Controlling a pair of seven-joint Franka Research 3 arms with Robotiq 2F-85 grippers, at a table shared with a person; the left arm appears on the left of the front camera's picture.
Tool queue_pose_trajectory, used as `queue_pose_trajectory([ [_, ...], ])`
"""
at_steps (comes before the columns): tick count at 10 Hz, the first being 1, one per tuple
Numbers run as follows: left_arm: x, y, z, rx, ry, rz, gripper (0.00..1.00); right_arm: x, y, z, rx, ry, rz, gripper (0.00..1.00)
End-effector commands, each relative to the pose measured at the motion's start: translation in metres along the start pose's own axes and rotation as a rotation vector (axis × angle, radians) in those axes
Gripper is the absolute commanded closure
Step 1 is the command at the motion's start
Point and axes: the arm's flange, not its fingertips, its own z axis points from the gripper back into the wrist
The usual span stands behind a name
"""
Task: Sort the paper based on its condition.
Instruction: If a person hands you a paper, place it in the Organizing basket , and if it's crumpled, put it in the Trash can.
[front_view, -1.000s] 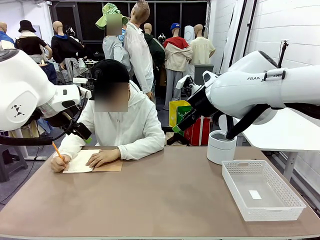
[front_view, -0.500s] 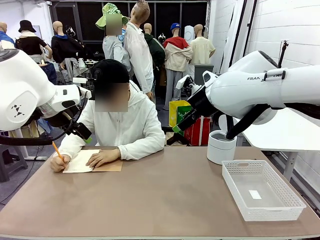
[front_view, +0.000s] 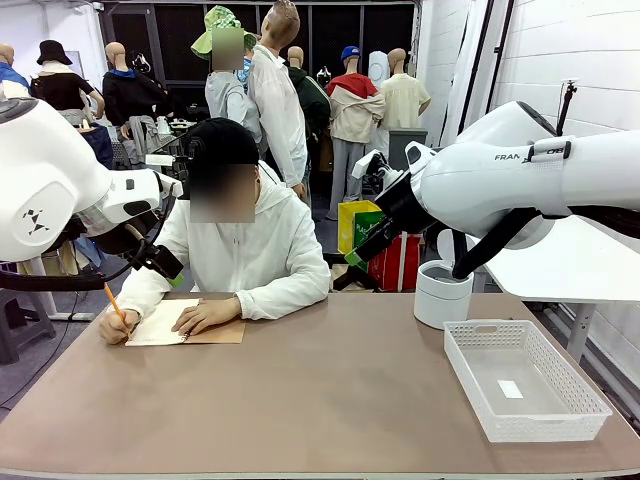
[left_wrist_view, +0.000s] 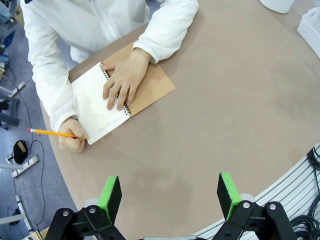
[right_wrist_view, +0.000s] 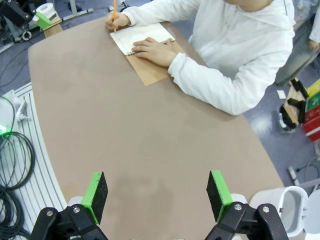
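Orange pencil (left_wrist_view: 52, 133), white page (left_wrist_view: 95, 107) on brown notebook cover (left_wrist_view: 155, 87), white sleeve (left_wrist_view: 165, 20), tan table (front_view: 330, 400), white latticed basket (front_view: 468, 385), green-padded black left gripper (left_wrist_view: 169, 179).

1 table (front_view: 330, 400) and 1 person (front_view: 255, 250) with 2 hands: 1 pencil hand (front_view: 118, 328), 1 flat hand (front_view: 205, 315). 1 pencil (front_view: 113, 300), 1 notebook (front_view: 155, 325), 1 basket (front_view: 495, 324), 1 scrap (front_view: 510, 389), 1 white tub (front_view: 441, 293). 2 grippers, the left gripper (left_wrist_view: 170, 192) and the right gripper (right_wrist_view: 157, 192), each with 2 green pads (left_wrist_view: 110, 197).
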Motion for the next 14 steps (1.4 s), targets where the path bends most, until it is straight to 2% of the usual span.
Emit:
queue_pose_trajectory([
  [1,0.0,0.0009,0.0001,-0.005,-0.006,0.004,0.0,0.0001,-0.0005,0.0001,0.0,-0.005,-0.001,0.0],
  [14,0.0,0.0009,0.0001,-0.005,-0.006,0.004,0.0,0.0001,-0.0005,0.0001,0.0,-0.005,-0.001,0.0],
])
